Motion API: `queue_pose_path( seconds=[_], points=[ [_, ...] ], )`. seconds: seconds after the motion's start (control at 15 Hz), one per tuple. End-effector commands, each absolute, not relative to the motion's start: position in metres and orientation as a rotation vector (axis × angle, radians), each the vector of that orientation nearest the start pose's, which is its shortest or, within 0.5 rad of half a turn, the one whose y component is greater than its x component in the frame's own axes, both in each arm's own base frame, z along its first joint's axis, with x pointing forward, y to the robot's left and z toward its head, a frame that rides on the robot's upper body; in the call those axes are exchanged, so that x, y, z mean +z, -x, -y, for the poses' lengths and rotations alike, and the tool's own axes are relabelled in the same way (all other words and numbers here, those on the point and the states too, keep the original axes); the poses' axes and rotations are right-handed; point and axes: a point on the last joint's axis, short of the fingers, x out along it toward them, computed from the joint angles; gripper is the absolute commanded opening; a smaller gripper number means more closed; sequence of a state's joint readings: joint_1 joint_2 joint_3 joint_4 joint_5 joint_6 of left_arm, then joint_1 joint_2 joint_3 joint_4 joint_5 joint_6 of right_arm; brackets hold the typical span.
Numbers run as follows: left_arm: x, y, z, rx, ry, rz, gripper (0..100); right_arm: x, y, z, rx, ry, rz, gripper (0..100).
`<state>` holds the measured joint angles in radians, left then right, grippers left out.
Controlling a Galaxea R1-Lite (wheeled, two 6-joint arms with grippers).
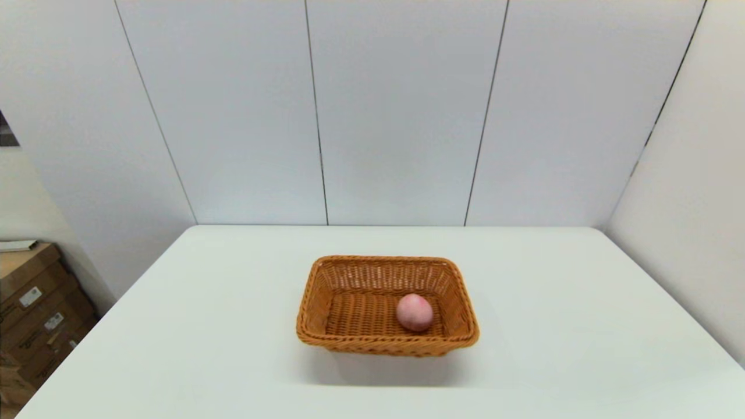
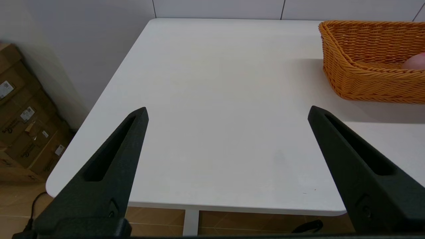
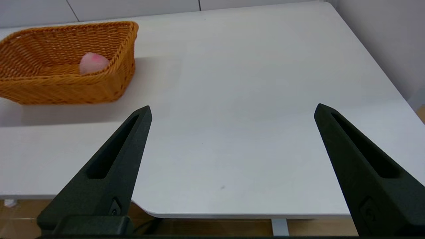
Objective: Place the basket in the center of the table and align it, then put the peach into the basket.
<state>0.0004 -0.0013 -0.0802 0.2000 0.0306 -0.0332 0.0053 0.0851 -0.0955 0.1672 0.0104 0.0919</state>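
You're done: peach sits in basket mid-frame on bench, left gripper and right gripper jaws wide open, empty, so just stay parked

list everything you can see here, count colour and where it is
basket: one, orange-brown wicker, near the middle of the table, sides squared to the table edges
peach: one, pale pink, inside the basket on its floor, toward the robot's right
table: one, white, fills the foreground
cardboard boxes: a stack, brown, on the floor off the table's left side
wall panels: pale grey-white, behind and to both sides of the table
left gripper: one, black fingers spread wide, parked near the table's near left edge, holding nothing
right gripper: one, black fingers spread wide, parked near the near right edge, holding nothing
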Motion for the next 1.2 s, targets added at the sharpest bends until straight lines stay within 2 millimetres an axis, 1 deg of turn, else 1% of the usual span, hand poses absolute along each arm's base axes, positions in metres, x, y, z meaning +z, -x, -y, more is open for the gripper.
queue_pose_path(
  seconds=[0.07,0.2,0.27,1.2],
  points=[
    [0.0771,0.0304,-0.0007,0.033,0.032,-0.118,100,0.0844,0.0248,0.0005,-0.021,-0.118,-0.152,100],
    [0.0767,0.0302,-0.0007,0.033,0.032,-0.119,100,0.0831,0.0299,0.0007,-0.022,-0.043,-0.093,100],
    [0.0771,0.0304,-0.0007,0.033,0.032,-0.118,100,0.0793,0.0297,0.0009,-0.028,-0.003,-0.093,100],
    [0.0771,0.0304,-0.0006,0.034,0.032,-0.118,100,0.0777,0.0290,0.0007,-0.023,-0.002,-0.097,100]
  ],
)
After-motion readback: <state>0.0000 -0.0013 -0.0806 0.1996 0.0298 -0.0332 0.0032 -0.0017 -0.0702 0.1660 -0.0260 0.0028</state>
